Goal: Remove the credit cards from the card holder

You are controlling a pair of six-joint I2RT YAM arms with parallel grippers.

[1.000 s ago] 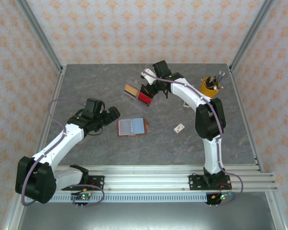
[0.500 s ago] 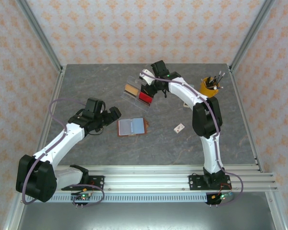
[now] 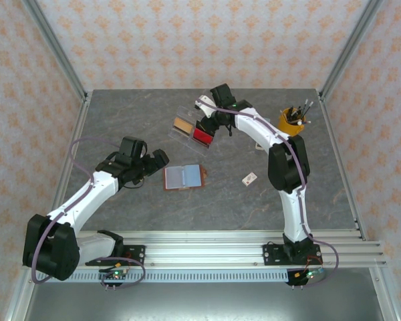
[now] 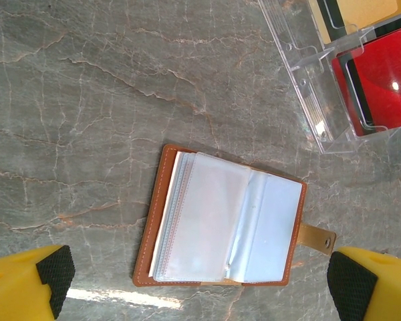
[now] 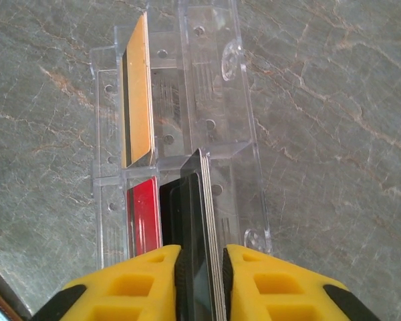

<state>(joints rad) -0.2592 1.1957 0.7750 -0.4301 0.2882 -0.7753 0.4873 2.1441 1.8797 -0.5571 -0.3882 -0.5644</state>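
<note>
Versus one second ago: left arm nearly unmoved, card holder (image 3: pixel 184 177) in the same spot, right arm's wrist and elbow shifted slightly left over the clear tray (image 3: pixel 190 142). Left hand (image 3: pixel 152 167) is spread fully wide and empty, poised just left of the card holder. In the left wrist view both yellow fingertips (image 4: pixel 27 284) sit at the lower corners with the holder beyond them. The card holder lies open flat mid-counter (image 3: pixel 120 114), blue-grey pockets up, brown leather edge around them, snap tab (image 4: pixel 317 237) sticking out at its right. Behind it the tray holds a tan card (image 5: pixel 139 100) on edge in the far compartment and a red card (image 5: pixel 144 214) in the near one. Right hand (image 5: pixel 202 257) is opening slightly around a stack of dark credit cards (image 5: pixel 202 200), fingers at both faces, the stack standing on edge just behind the red card. White tag (image 3: pixel 249 178) lies right of the holder, its print too small to read. Yellow cup (image 3: pixel 291 124) of pens stands at far right
</note>
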